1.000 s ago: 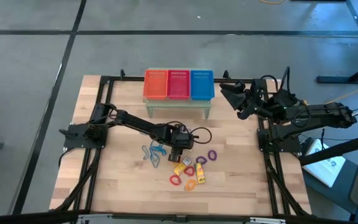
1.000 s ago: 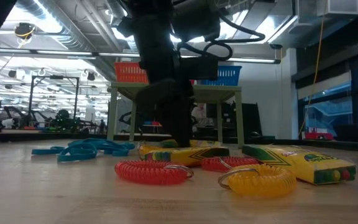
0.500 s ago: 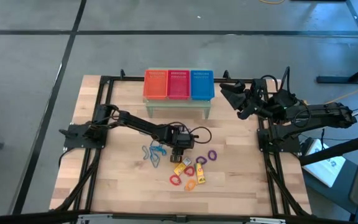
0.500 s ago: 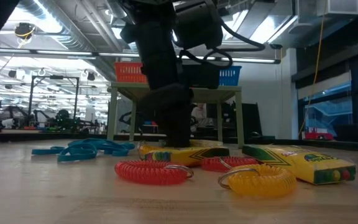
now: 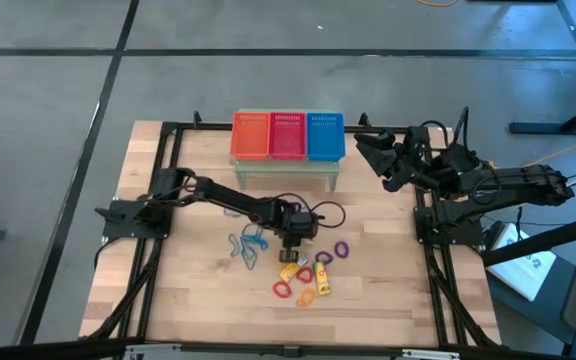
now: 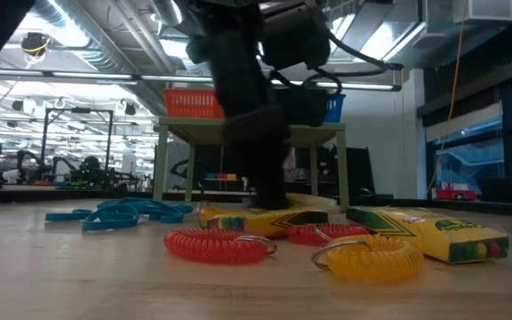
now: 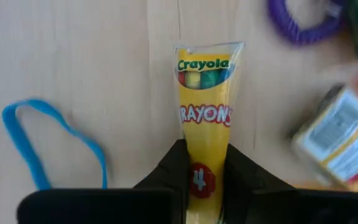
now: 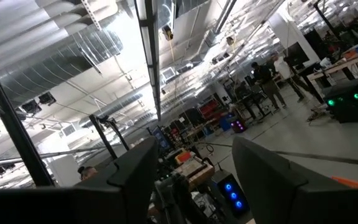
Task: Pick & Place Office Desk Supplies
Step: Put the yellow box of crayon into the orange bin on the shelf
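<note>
The left gripper [image 5: 290, 243] reaches down over the cluster of supplies in the middle of the wooden table [image 5: 168, 300], and its 2 dark fingers [image 7: 166, 180] are clenched on the near end of a flat yellow crayon pack [image 7: 204, 149], which lies lengthwise between them with its printed end pointing away. In the wrist view a thin blue loop [image 7: 55, 143] lies on the wood beside the pack, a purple coiled loop [image 7: 300, 25] lies past its far end, and a second yellow box [image 7: 340, 140] sits blurred on the other side. From table height the left arm stands upright on the yellow pack [image 6: 256, 219], with a red coiled loop [image 6: 219, 244] and a yellow-orange coiled loop [image 6: 369, 258] nearer the camera, another yellow crayon box [image 6: 434, 233] to one side and blue loops [image 6: 118, 213] to the other. The right gripper [image 5: 376, 158] is raised near the blue mesh basket [image 5: 325, 137], well apart from the supplies, its fingers [image 8: 135, 174] spread apart and holding nothing.
</note>
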